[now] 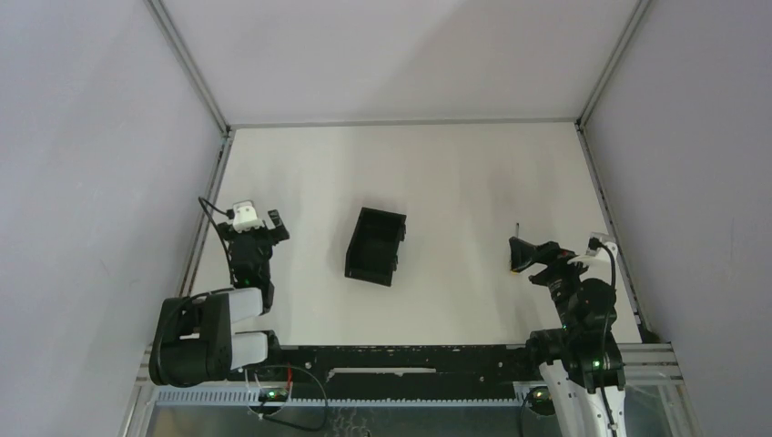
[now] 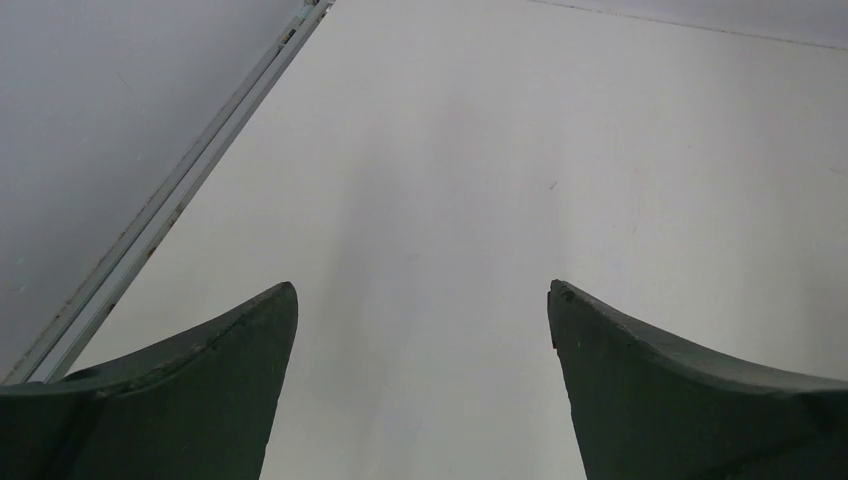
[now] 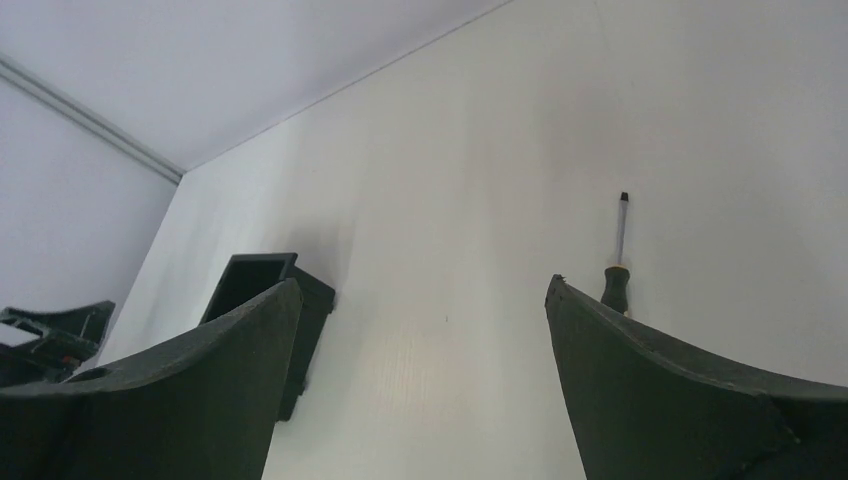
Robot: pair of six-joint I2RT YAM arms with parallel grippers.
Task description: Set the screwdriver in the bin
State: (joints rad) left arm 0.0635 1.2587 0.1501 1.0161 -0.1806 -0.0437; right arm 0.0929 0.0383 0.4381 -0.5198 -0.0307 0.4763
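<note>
From above, my right pincer (image 1: 523, 254) sits low at the right side of the bench (image 1: 455, 173), jaws spread wide and holding nothing. The screwdriver (image 1: 517, 228) lies flat just beyond it, its thin shaft showing past the black jaws and its yellow-orange handle end on the near side. The bin (image 1: 375, 244) stands open-topped near the middle, well apart to the left. My left pincer (image 1: 273, 224) waits by the left rail, away from both. The left wrist camera shows that left pincer (image 2: 422, 290) gaping just as wide over bare bench (image 2: 450, 150). In the right wrist view the right pincer (image 3: 424, 285) frames empty bench, and here is my worry: the screwdriver (image 3: 619, 245) lies outside the gap, on its right, so a straight descent would likely land a jaw on the handle and roll it away. It is also slim and flat on the surface, so I could close above it or nip the shaft off-centre and let it swing. The bin (image 3: 312, 300) looks small, so a loose drop might miss. The tool has a pale shaft with a dark tip, a yellow-orange collar and a dark handle partly hidden behind my pincer.
</note>
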